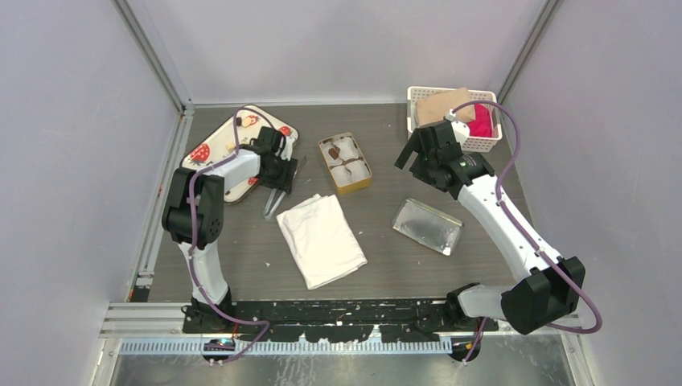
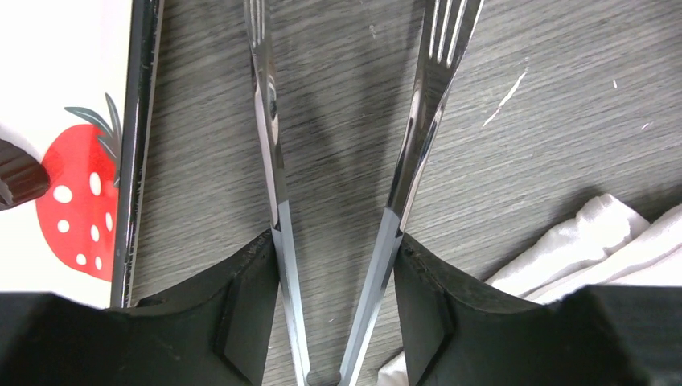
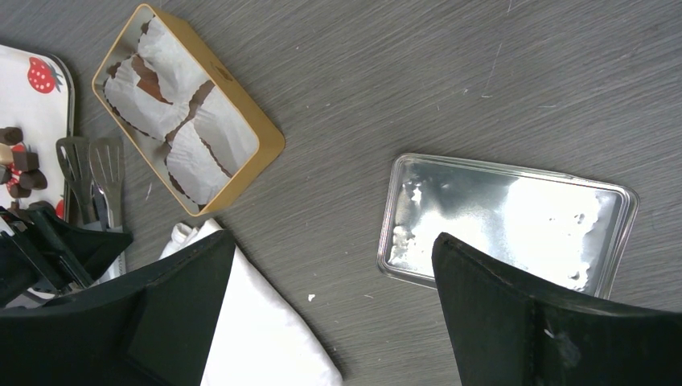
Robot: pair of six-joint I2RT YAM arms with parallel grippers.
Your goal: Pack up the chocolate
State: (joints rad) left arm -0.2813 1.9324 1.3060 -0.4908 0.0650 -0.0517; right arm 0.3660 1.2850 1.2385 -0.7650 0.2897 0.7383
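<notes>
Small dark-brown chocolate lumps [image 3: 20, 157] sit on the strawberry-print tray [image 1: 211, 145] at far left. The gold tin [image 3: 233, 84] holds white paper cups [image 3: 213, 141], one seemingly filled. The left gripper [image 2: 336, 241] clamps tongs [image 2: 269, 145], their arms half spread and apparently empty.

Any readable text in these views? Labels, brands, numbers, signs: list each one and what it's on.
None: no legible text in any view.
white tray: strawberry prints only, no lettering.
gold tin: plain wall, no label visible.
silver lid: bare metal, no stamp readable.
tongs: no marking visible.
</notes>
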